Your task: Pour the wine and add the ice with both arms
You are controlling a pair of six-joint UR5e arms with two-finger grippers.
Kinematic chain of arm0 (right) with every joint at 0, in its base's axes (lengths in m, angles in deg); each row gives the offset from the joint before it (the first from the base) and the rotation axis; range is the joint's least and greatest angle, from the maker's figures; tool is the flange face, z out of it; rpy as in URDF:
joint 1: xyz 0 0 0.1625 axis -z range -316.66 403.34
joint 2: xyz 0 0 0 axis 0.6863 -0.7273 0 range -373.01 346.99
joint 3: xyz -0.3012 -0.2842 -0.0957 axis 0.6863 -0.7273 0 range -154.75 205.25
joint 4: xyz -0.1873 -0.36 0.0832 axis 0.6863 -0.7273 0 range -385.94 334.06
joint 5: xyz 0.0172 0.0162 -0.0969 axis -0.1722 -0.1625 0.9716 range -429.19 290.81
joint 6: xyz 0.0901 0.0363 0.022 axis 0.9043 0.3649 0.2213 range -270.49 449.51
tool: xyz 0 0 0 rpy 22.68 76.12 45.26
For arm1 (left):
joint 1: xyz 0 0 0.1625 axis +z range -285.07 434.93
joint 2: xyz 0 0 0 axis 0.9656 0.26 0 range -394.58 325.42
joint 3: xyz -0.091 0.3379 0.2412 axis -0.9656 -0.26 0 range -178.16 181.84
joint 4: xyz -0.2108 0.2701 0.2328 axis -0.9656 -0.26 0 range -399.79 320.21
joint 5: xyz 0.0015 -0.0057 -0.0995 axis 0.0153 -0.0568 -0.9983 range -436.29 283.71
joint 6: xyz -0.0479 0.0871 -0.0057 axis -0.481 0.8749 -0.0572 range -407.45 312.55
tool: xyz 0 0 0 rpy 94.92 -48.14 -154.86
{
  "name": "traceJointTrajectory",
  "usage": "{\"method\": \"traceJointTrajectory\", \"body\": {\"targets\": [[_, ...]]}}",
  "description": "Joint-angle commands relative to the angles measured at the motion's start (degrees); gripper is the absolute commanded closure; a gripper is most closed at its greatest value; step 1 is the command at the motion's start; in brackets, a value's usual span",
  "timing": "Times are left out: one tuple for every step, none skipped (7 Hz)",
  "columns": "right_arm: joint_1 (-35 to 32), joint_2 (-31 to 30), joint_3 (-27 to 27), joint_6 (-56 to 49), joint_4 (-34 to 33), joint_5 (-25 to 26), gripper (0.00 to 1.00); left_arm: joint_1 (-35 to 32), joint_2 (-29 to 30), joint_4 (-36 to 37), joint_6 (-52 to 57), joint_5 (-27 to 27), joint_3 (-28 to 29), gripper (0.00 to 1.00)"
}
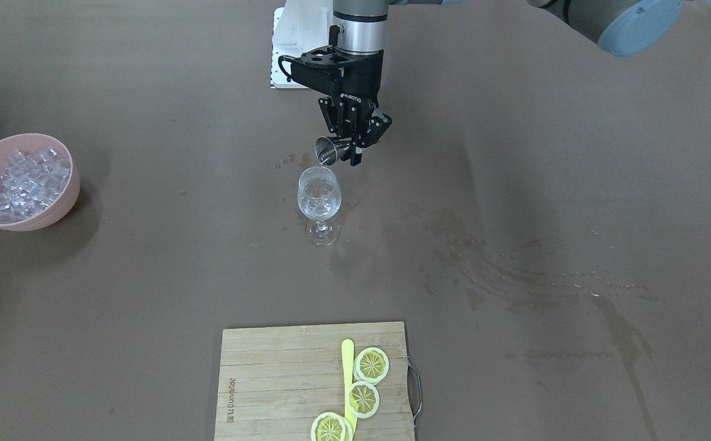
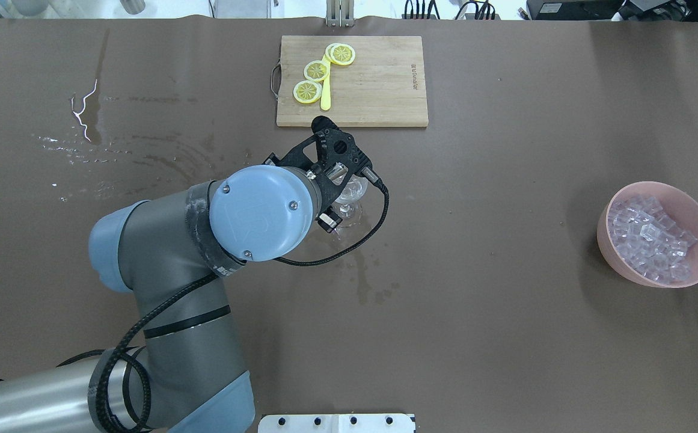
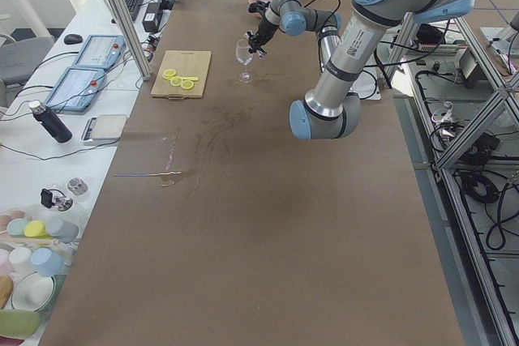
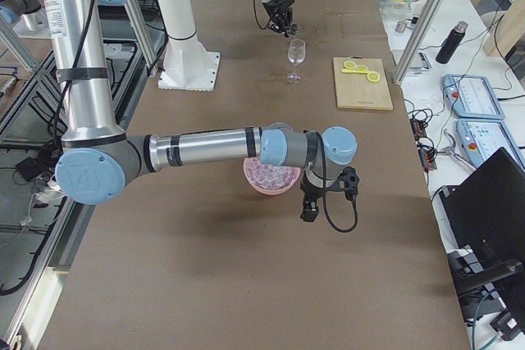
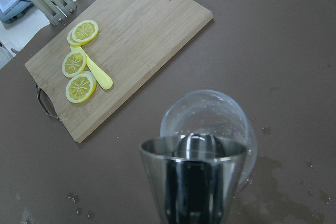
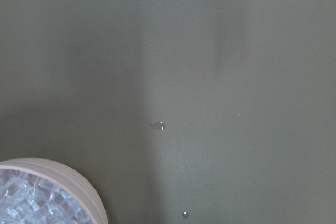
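Note:
My left gripper [image 1: 346, 149] is shut on a small steel measuring cup [image 1: 327, 150], tilted with its mouth just over the rim of a clear wine glass [image 1: 318, 201]. The glass stands upright mid-table and holds some clear liquid. The left wrist view shows the cup [image 5: 194, 177] right in front of the glass's mouth [image 5: 210, 109]. The ice [image 1: 24, 179] fills a pink bowl [image 1: 64, 205] far to one side. My right gripper [image 4: 314, 205] hangs beside that bowl [image 4: 256, 186]; I cannot tell whether it is open or shut. The right wrist view shows only the bowl's rim [image 6: 79, 179], some of the ice and the table.
A wooden cutting board [image 1: 269, 380] with four lemon slices [image 1: 363, 399] and a yellow stick [image 1: 348, 361] lies on the far side of the glass from the robot. Wet streaks [image 1: 514, 269] mark the brown table. The white base block [image 1: 285, 43] stands behind the left gripper.

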Motion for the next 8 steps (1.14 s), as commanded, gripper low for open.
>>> {"method": "traceJointTrajectory", "body": {"targets": [[-0.2, -0.1, 0.4, 0.0, 0.0, -0.1, 0.0, -0.2, 2.6, 5.3, 0.2, 0.0, 0.0, 1.0], [-0.2, -0.1, 0.4, 0.0, 0.0, -0.1, 0.0, -0.4, 2.8, 6.1, 0.8, -0.1, 0.0, 1.0], [-0.3, -0.2, 0.5, 0.0, 0.0, -0.1, 0.0, -0.7, 3.6, 8.4, 1.9, -0.1, 0.0, 1.0], [-0.3, -0.2, 0.5, 0.0, 0.0, -0.1, 0.0, -1.1, 4.9, 10.9, 2.0, -0.4, 0.1, 1.0], [-0.4, -0.1, 0.5, 0.0, 0.0, -0.1, 0.0, -2.0, 6.9, 13.9, 3.1, -2.5, 0.8, 1.0], [-0.4, -0.1, 0.5, 0.0, 0.0, -0.1, 0.0, -2.8, 10.0, 17.7, 4.5, -3.1, 2.7, 1.0], [-0.4, -0.1, 0.4, 0.0, 0.0, 0.0, 0.0, -3.4, 11.7, 19.9, 6.0, -4.0, 3.9, 1.0], [-0.4, -0.1, 0.4, 0.0, 0.0, 0.0, 0.0, -4.0, 12.3, 21.1, 7.2, -4.6, 4.2, 1.0]]}}
